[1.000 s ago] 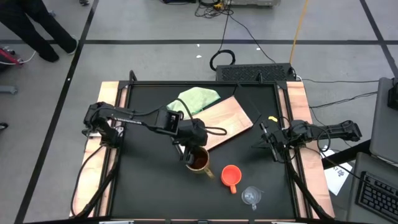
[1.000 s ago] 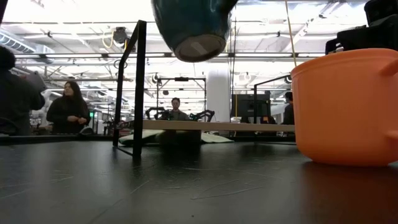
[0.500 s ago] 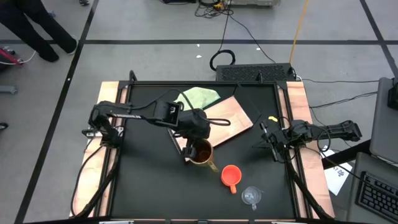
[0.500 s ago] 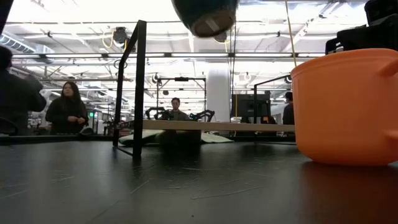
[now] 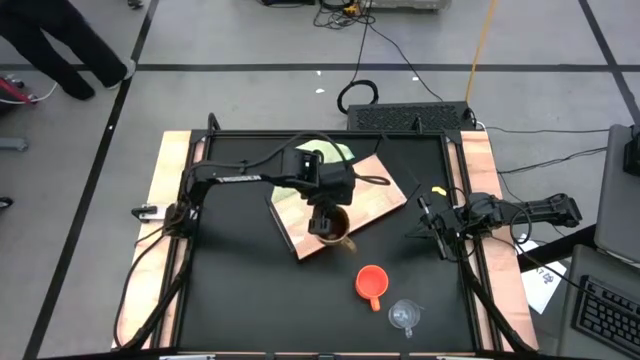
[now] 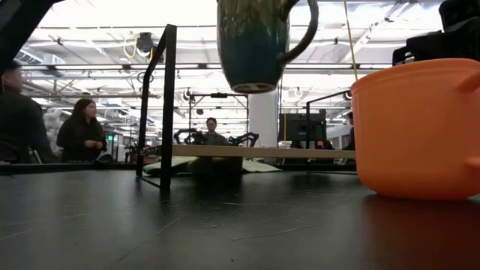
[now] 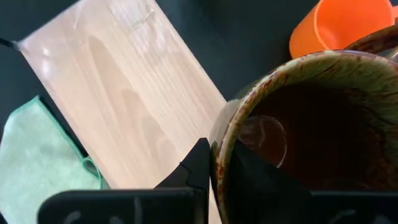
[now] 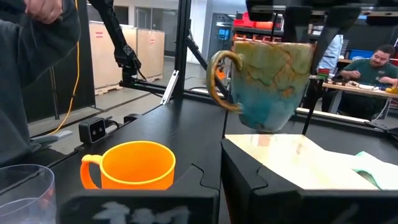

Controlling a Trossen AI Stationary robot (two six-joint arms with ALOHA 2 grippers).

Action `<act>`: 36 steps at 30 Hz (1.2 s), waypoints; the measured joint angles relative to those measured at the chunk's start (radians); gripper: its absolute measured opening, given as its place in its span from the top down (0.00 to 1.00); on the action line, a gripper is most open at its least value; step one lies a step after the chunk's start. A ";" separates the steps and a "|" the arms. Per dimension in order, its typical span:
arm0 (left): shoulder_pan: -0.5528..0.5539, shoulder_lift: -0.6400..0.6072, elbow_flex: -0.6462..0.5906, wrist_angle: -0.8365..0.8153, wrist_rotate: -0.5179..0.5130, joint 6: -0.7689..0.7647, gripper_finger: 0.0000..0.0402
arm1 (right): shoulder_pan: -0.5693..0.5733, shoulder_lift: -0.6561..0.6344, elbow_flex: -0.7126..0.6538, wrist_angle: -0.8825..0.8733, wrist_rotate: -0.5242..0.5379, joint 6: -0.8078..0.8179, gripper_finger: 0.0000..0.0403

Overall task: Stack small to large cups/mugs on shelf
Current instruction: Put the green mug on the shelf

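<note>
My left gripper [image 5: 325, 213] is shut on the brown mug [image 5: 331, 227], which hangs in the air over the near corner of the shelf [image 5: 378, 186], a light wooden board. In the low view the mug [image 6: 252, 45] is high above the table. The orange cup [image 5: 371, 282] stands on its base on the black table, nearer the front, and the clear glass cup [image 5: 404, 316] is just beyond it toward the front right. My right gripper [image 5: 432, 232] rests shut at the table's right edge. My left gripper holds the mug by its rim [image 7: 217, 140], on the side away from the handle [image 8: 217, 81]. One finger [image 7: 252, 177] is inside the mug and one finger [image 7: 198, 165] outside. The fingers come slanting down from above. The mug hangs nearly upright, clear of the shelf.
A light green cloth [image 5: 325, 155] lies at the shelf's far end, partly under it. A black metal frame [image 6: 169, 105] runs round the table. People stand and sit in the room beyond the table.
My left gripper has carried the mug up and toward the table's far right, from beside the orange cup to above the shelf's near corner. The mug was tipped with its bottom showing and now hangs nearly upright.
</note>
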 joint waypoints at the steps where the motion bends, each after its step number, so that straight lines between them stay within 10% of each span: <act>1: 0.003 -0.001 0.000 0.002 0.002 0.000 0.91 | 0.000 0.000 0.000 -0.001 0.000 0.000 1.00; 36: 0.043 -0.004 -0.001 -0.050 0.089 0.324 0.91 | 0.000 0.000 0.000 -0.005 0.000 0.001 1.00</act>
